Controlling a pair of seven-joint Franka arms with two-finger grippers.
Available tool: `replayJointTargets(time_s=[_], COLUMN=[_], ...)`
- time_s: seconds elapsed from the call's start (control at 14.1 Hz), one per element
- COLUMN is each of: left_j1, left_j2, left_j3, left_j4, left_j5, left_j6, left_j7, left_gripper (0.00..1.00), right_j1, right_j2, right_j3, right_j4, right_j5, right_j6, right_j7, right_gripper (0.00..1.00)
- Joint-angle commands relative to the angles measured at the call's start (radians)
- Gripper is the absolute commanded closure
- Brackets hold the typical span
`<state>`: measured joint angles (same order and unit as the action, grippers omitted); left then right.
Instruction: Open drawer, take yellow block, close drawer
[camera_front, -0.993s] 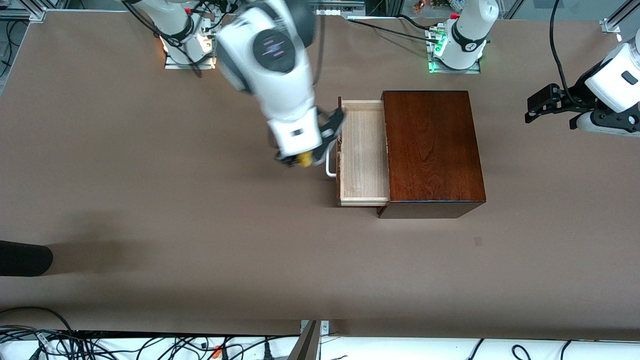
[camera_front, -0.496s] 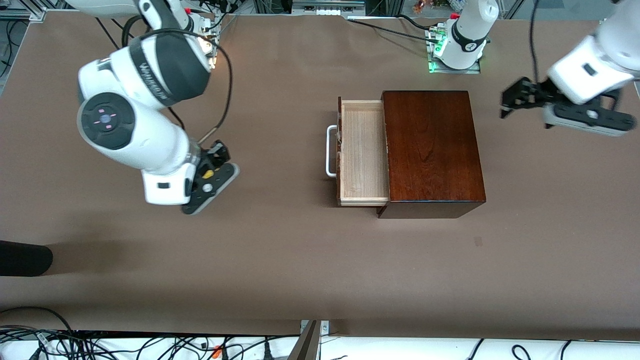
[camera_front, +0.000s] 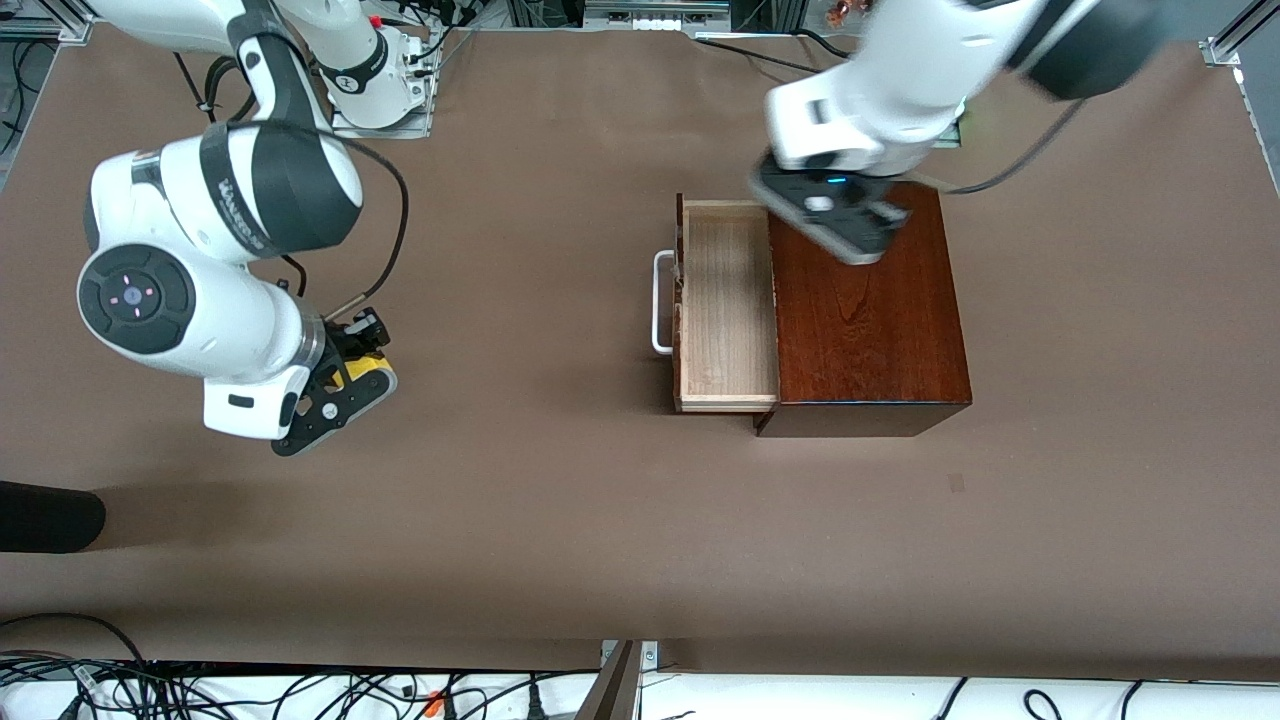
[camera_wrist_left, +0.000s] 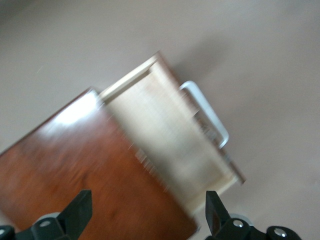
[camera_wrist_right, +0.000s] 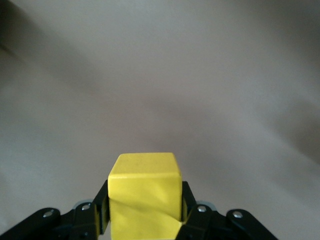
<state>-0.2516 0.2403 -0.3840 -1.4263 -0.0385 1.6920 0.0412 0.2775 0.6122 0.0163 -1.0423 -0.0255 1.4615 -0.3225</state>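
Drawer (camera_front: 727, 305) stands pulled out of our glossy reddish-brown wooden box (camera_front: 866, 300), showing pale grained wood and a white bar handle (camera_front: 660, 302). Our left claw (camera_wrist_left: 145, 215), released, hangs over the box. Our right claw (camera_wrist_right: 145, 212) grasps the smooth yellow block (camera_wrist_right: 145, 192) over the matte brown bench (camera_front: 500, 480), toward the right arm's end.

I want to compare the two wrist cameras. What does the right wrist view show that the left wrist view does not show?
Only the right wrist view shows the yellow block, gripped in the right gripper, with bare table under it. Only the left wrist view shows the open drawer, its white handle, the dark box top and the left gripper, jaws wide apart. Both show the brown table.
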Motion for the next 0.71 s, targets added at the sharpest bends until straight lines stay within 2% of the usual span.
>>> replayJointTargets(time_s=[0.0, 0.14, 0.28, 0.43, 0.64], left_j1=[-0.136, -0.194, -0.244, -0.305, -0.313], left_j2=[0.106, 0.181, 0.237, 0.284, 0.332], left_j3=[0.004, 0.001, 0.002, 0.002, 0.005], left_j4=[0.063, 0.064, 0.064, 0.064, 0.064], left_j5=[0.043, 0.054, 0.075, 0.173, 0.236], left_j6=[0.087, 0.161, 0.198, 0.209, 0.210], left_j7=[0.040, 0.087, 0.214, 0.331, 0.539], left_gripper=[0.00, 0.00, 0.00, 0.00, 0.00], right_j1=[-0.015, -0.017, -0.017, -0.017, -0.017], right_j2=[-0.067, -0.124, -0.187, -0.241, -0.279], right_j3=[-0.028, -0.042, -0.053, -0.056, -0.096], right_j4=[-0.140, -0.263, -0.408, -0.539, -0.677], right_j5=[0.062, 0.068, 0.068, 0.068, 0.071], right_j6=[0.078, 0.155, 0.259, 0.347, 0.454], right_j7=[0.013, 0.011, 0.013, 0.014, 0.013], right_gripper=[0.95, 0.95, 0.95, 0.95, 0.95])
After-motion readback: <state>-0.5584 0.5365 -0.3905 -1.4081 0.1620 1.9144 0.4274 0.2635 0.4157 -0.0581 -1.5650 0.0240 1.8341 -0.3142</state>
